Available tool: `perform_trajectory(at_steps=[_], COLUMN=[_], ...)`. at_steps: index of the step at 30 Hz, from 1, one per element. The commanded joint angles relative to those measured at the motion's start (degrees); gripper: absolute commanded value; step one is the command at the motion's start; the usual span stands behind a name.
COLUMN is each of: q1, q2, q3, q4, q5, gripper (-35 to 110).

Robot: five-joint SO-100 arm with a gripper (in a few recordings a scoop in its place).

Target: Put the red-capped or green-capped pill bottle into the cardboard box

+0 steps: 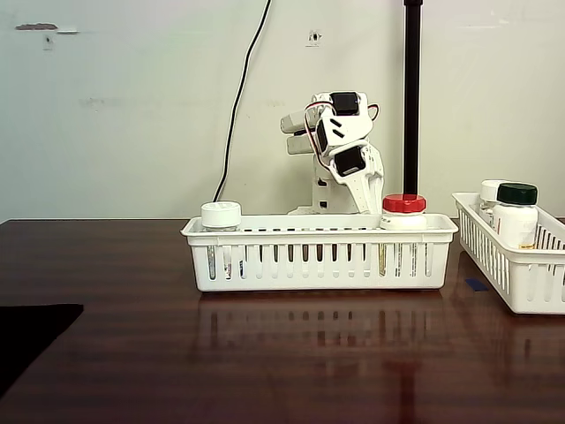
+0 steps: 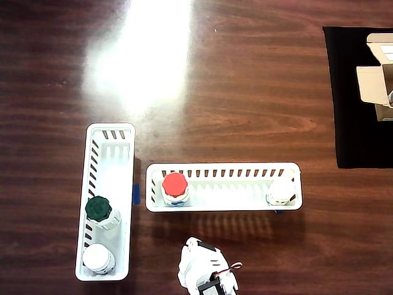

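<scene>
dark wooden table [image 2: 245, 80] bearing two white slotted baskets, four pill bottles, one black mat and one cardboard box. the horizontal basket [image 2: 223, 187] lies across the middle in the overhead view and holds two bottles: one red-capped pill bottle [image 2: 175, 188] standing upright at its left end there, at its right end in the fixed view [image 1: 403, 210], and one white-capped bottle [image 2: 282, 191] at the opposite end, well apart from it. the second basket [image 2: 105, 201] runs lengthwise just beside the first, at left in the overhead view and at the right edge in the fixed view [image 1: 512, 265]; it holds two bottles near its lower end, one dark-green-capped bottle [image 2: 101, 212] and one white-capped bottle [image 2: 98, 259] just beside it. the cardboard box [image 2: 379, 77], flaps open and cut by the frame edge, rests on the black mat [image 2: 356, 123] at the upper right of the overhead view, well apart from both baskets. one white robot arm [image 1: 340, 155] stands folded behind the horizontal basket in the fixed view, near the red-capped bottle but not touching it; in the overhead view its top [image 2: 206, 273] shows at the bottom edge. the gripper's jaws are folded in against the arm, and they are closed; nothing is seen held in them.
</scene>
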Motion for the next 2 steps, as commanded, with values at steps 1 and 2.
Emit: perform_trajectory(at_steps=[1,2], q1=[-1.67,-1.67], q2=[4.75,4.75], q3=[0.0,0.0], q4=[0.79,0.79], q5=[0.18,0.18], gripper=[0,0])
